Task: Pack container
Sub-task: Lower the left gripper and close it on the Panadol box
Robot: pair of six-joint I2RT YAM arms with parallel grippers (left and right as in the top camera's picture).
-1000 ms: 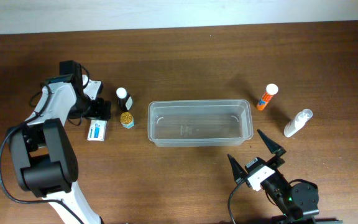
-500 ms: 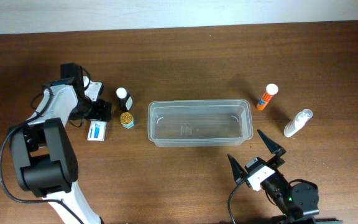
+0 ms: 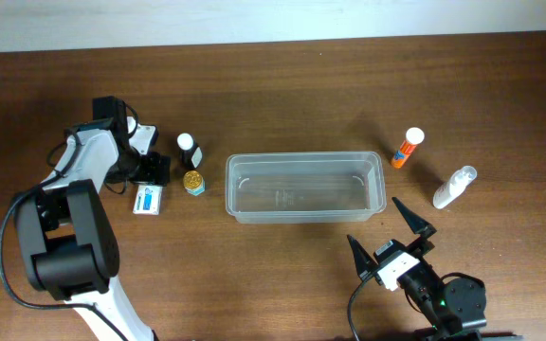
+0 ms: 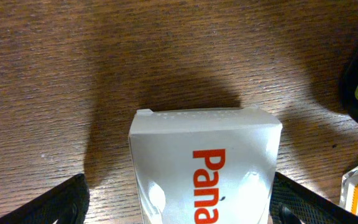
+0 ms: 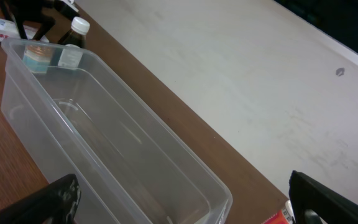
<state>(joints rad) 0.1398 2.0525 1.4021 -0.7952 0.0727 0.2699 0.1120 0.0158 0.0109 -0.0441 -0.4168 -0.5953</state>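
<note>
On the left of the table (image 3: 282, 90), the left gripper (image 4: 180, 202) is hanging with jaws spread either side of a white box (image 4: 204, 155), the clear container (image 3: 306, 189) is sitting mid-table, and the right gripper (image 3: 373, 224) is hovering agape just beside it.

i read only "pana", in orange-red letters, on the white box (image 4: 204, 143); all other label print is too small.

Probably a robotics lab or test bench, not a home. The left arm (image 3: 69, 237) and right arm (image 3: 439, 298) stand at a wood-grain worktop (image 3: 292, 95) edged by a plain pale surface (image 3: 254, 19), with an orange tube (image 3: 407, 148) and white spray bottle (image 3: 454, 187) set out well apart.
</note>
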